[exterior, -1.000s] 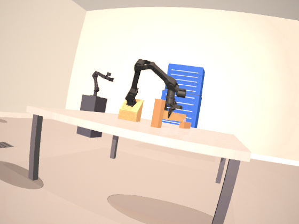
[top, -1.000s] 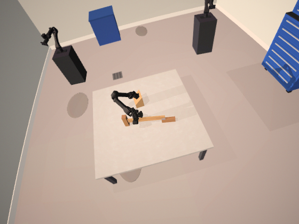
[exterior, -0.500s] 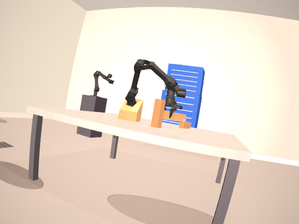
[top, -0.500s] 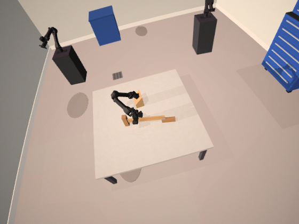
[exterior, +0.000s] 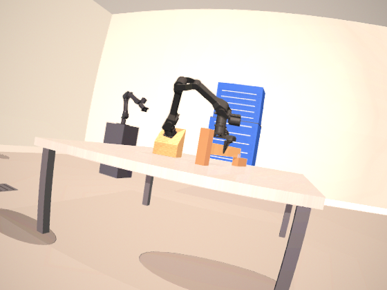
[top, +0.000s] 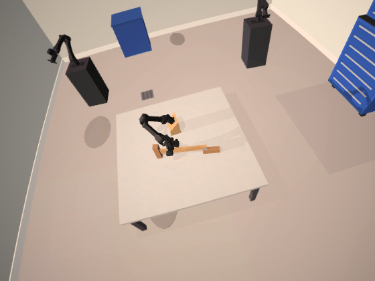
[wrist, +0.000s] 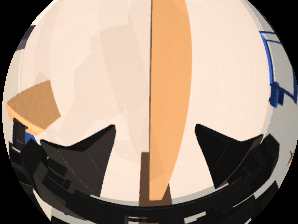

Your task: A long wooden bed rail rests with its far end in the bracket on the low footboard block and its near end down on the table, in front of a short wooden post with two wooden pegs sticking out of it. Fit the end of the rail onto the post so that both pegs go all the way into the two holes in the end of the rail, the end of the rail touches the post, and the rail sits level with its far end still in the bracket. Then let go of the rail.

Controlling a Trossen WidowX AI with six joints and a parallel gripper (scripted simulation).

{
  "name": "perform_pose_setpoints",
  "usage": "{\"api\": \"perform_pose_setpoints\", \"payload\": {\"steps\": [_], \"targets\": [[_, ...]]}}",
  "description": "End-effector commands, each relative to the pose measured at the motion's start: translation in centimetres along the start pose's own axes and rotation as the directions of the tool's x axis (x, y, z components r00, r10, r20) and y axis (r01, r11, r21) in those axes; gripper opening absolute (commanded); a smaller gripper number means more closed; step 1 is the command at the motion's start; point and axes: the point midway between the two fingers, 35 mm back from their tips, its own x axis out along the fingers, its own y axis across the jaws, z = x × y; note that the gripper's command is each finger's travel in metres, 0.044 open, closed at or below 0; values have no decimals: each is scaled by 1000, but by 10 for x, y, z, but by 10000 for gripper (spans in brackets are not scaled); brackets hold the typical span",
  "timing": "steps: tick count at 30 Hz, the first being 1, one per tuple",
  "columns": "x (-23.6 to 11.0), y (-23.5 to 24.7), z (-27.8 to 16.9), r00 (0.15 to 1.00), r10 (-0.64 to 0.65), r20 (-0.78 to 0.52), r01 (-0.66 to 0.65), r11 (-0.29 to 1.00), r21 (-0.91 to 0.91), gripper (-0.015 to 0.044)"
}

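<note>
Now spread wide and gripping nothing, the gripper [top: 169,147] straddles the rail [top: 187,149], which spans post [top: 157,151] to footboard block [top: 211,150] near the table's [top: 201,201] middle; a careless retreat could snag a finger and unseat the pegs.

arm [exterior: 204,92]: matte black, slim jointed links | pincer [wrist: 157,156]: two dark pointed fingers

On the tabletop [top: 201,187], near its middle, the rail [top: 189,149] runs from the post [top: 156,151] to the footboard block [top: 212,150]; the gripper [top: 169,148] straddles the rail beside the post.
</note>
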Motion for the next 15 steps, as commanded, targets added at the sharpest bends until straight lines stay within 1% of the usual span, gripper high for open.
{"api": "perform_pose_setpoints", "payload": {"steps": [1,3,15], "targets": [[-21,-1,22,1000,-9,7,9,1000,-4,440],[-28,-1,28,1000,-10,7,10,1000,-4,440],[-28,-1,28,1000,-10,7,10,1000,-4,440]]}}
